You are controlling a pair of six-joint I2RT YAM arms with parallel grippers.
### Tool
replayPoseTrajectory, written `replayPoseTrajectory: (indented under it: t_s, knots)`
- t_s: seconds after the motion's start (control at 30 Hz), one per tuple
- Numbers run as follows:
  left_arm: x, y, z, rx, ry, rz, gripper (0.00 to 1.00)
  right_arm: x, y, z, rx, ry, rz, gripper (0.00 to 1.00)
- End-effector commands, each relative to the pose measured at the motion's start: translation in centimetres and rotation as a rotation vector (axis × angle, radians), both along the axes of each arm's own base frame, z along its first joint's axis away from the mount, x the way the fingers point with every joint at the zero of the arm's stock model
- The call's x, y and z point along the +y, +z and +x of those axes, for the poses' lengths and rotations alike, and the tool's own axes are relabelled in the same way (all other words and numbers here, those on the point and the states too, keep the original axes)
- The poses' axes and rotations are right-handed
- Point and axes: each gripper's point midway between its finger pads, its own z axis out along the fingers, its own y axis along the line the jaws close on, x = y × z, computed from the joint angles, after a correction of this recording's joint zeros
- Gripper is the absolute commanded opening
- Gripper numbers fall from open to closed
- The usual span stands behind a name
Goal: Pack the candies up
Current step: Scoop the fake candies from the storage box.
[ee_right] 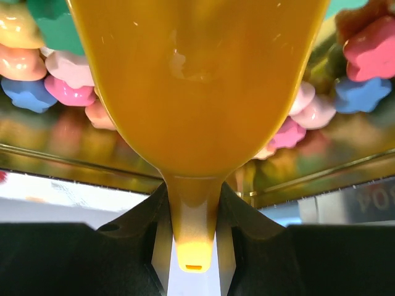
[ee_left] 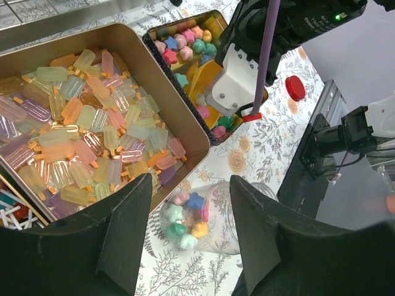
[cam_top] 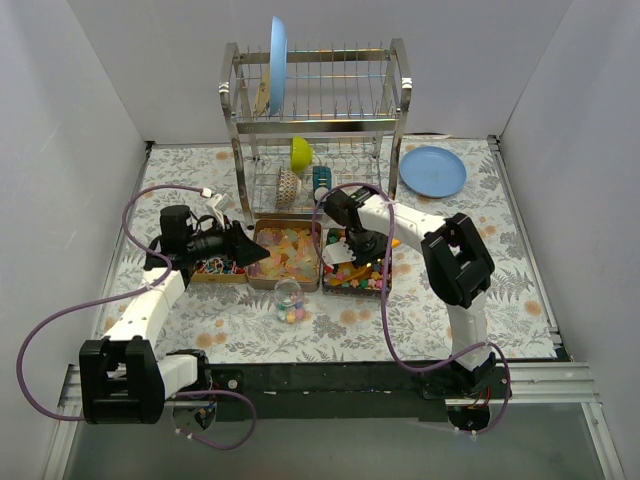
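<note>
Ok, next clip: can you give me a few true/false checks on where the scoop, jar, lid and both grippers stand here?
1. The right gripper is shut on the handle of the orange scoop. True.
2. The scoop is dipped into the tin of popsicle-shaped sweets. False: it is in the tin of star-shaped candies.
3. The clear jar has some candies in it. True.
4. The red lid is on the jar. False: it lies on the table, apart from the jar, on the far side of the star tin.
5. The left gripper is clamped on the jar. False: its jaws are open and hold nothing.
</note>
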Motion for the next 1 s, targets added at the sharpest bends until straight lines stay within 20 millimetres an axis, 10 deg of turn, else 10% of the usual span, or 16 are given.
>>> replayPoseTrajectory:
  t_s: [0.0,0.7,0.97]
  knots:
    - [-0.1,1.4,0.5,-0.027,-0.021,-0.008,0.53,1.8,-0.4,-2.4,0.142,-0.138,0.212,0.01]
    - [1.6,1.2,4.2,0.042,-0.068,0.110,0.53,0.9,1.5,-3.5,0.280,-0.188,0.727,0.01]
    - [2.2,1.3,4.0,0.018,-0.077,0.172,0.56,1.4,8.9,-1.1,0.138,-0.253,0.842,0.01]
